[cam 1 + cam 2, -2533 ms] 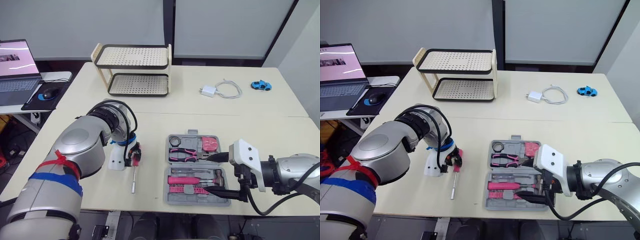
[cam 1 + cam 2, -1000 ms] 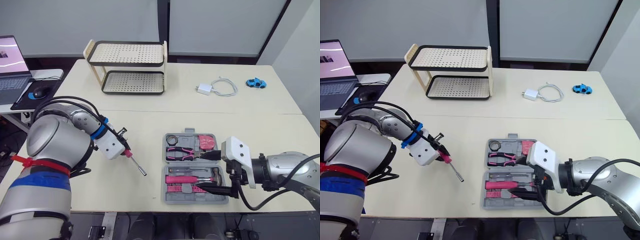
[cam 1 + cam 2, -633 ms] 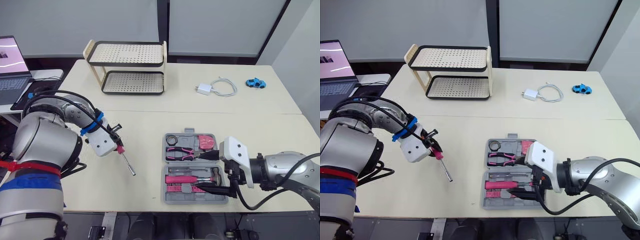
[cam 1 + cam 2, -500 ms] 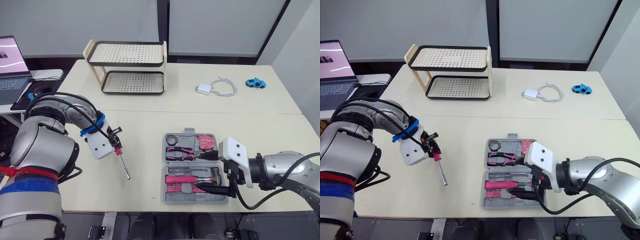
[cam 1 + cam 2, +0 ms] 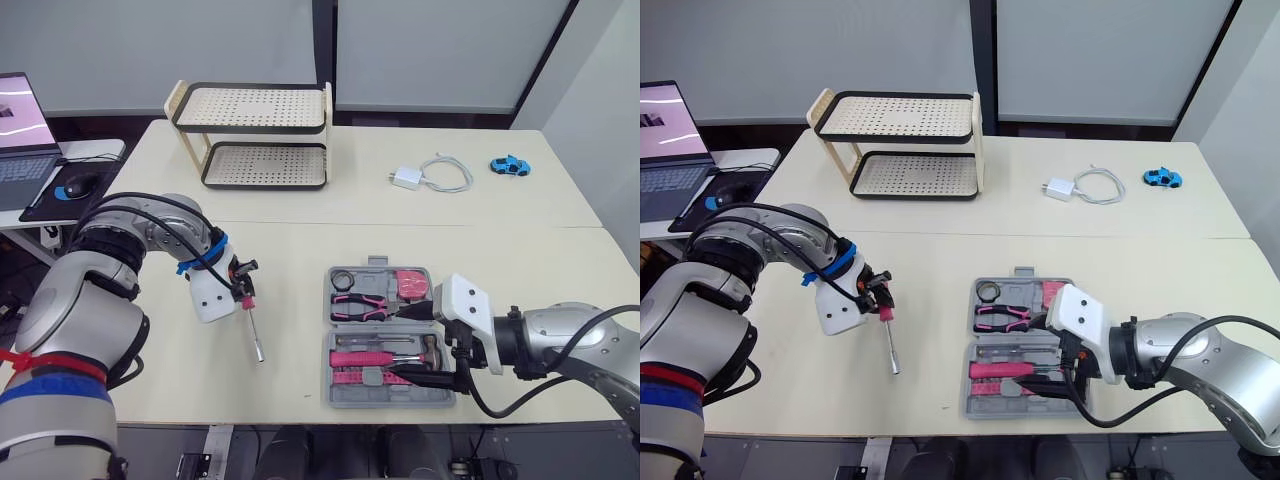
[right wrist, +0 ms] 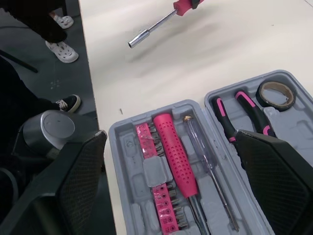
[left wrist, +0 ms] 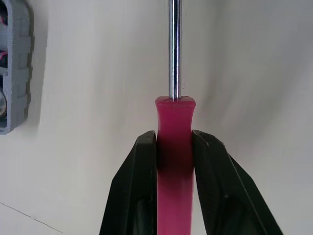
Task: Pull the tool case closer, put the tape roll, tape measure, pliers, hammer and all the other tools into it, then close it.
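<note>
The grey tool case (image 5: pixel 337 390) lies open near the table's front edge. In it are the tape roll (image 5: pixel 346 280), pink-handled pliers (image 5: pixel 365 305), pink tape measure (image 5: pixel 414 286), hammer (image 6: pixel 173 152) and a row of bits. My left gripper (image 5: pixel 243 290) hovers left of the case, shut on the pink handle of a nut driver (image 7: pixel 174 147). The driver's steel shaft (image 5: pixel 256 338) points toward the front edge. My right gripper (image 5: pixel 403 345) is open, its fingers (image 6: pixel 78 181) spread wide over the case's right half, holding nothing.
A two-tier perforated rack (image 5: pixel 255 135) stands at the back left. A white charger with its cable (image 5: pixel 420 178) and a blue toy car (image 5: pixel 509 165) lie at the back right. A laptop (image 5: pixel 20 125) and a mouse (image 5: pixel 80 185) sit on a side table at the left.
My left gripper has lifted the nut driver, its shaft still pointing toward the front edge, and has moved a little away from the case. The right gripper stayed put.
</note>
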